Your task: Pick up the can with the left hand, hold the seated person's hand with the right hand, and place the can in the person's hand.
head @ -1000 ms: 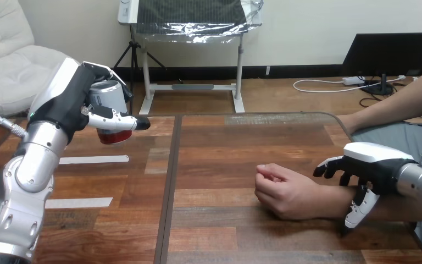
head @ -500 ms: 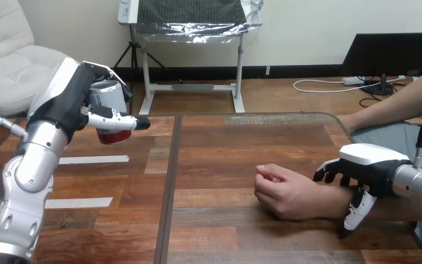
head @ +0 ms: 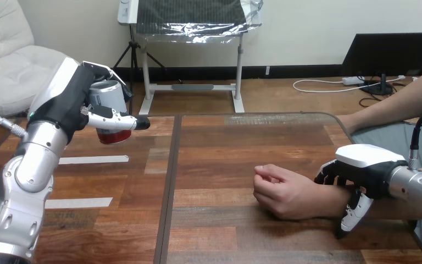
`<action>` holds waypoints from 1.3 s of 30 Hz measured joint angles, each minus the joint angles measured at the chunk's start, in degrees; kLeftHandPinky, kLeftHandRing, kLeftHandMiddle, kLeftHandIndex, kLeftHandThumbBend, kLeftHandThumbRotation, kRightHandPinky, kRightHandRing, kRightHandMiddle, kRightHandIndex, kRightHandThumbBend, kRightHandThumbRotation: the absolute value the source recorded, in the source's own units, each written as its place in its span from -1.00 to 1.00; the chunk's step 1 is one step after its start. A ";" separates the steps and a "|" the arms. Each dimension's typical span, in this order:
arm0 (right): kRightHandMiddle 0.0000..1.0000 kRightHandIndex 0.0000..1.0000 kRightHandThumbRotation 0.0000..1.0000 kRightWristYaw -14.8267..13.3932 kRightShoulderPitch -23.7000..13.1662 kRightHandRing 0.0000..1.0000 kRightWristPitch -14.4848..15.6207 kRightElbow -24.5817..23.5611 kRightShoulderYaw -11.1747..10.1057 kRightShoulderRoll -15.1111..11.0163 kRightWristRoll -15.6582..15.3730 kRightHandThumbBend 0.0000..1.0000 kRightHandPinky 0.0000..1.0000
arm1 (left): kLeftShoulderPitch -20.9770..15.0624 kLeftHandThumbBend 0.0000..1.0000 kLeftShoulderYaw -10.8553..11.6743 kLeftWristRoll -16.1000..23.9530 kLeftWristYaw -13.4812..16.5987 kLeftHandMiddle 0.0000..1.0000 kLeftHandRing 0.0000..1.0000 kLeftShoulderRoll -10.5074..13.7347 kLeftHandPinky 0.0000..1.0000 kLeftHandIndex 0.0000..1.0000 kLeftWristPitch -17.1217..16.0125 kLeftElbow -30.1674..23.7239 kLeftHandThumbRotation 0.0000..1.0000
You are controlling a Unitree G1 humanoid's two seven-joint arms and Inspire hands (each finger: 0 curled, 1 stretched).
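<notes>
My left hand (head: 66, 107) is raised at the upper left, above the table's left part, with its fingers and thumb curled round a silver can (head: 109, 99) that has a red base. The person's hand (head: 284, 192) lies on the table at the right of centre, loosely closed, and the forearm runs off to the right. My right hand (head: 369, 165) sits over the person's wrist. Its fingers curl over the far side and its thumb (head: 353, 212) reaches down the near side to the table.
The wooden table (head: 209, 165) has a dark seam down its middle and white tape strips (head: 90, 159) on its left half. The person's other arm (head: 395, 104) stretches in over the far right corner.
My right hand has barely moved and is still over the person's wrist. The left hand and the can have stayed still.
</notes>
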 measured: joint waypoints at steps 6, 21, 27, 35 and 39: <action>0.41 0.41 -0.63 -0.67 0.00 0.35 -0.62 0.00 0.63 0.01 -0.56 0.98 0.12 | 0.00 0.56 0.00 0.01 0.00 -0.22 -0.34 0.00 -0.43 -0.19 0.01 0.00 -1.00; 0.12 0.20 -0.79 -1.36 -0.02 0.00 -1.25 0.00 1.65 0.12 -1.00 0.71 -0.14 | 0.00 0.57 0.00 -0.02 0.00 -0.22 -0.34 0.00 -0.41 -0.19 -0.01 0.00 -1.00; -0.01 0.09 -0.87 -1.41 -0.02 -0.15 -1.12 0.00 1.70 0.34 -0.91 0.69 -0.29 | 0.00 0.57 0.01 -0.03 0.00 -0.22 -0.33 0.00 -0.41 -0.19 -0.09 0.00 -1.00; -0.10 -0.01 -0.93 -1.62 -0.02 -0.27 -0.97 0.00 1.61 0.87 -0.38 0.70 -0.41 | 0.00 0.57 0.02 -0.04 0.00 -0.22 -0.33 0.00 -0.40 -0.19 -0.09 0.00 -1.00; -0.11 -0.03 -0.93 -1.80 -0.03 -0.27 -0.81 0.04 1.57 1.06 -0.33 0.69 -0.41 | 0.00 0.57 0.02 -0.04 0.00 -0.21 -0.33 0.00 -0.40 -0.19 -0.09 0.00 -1.00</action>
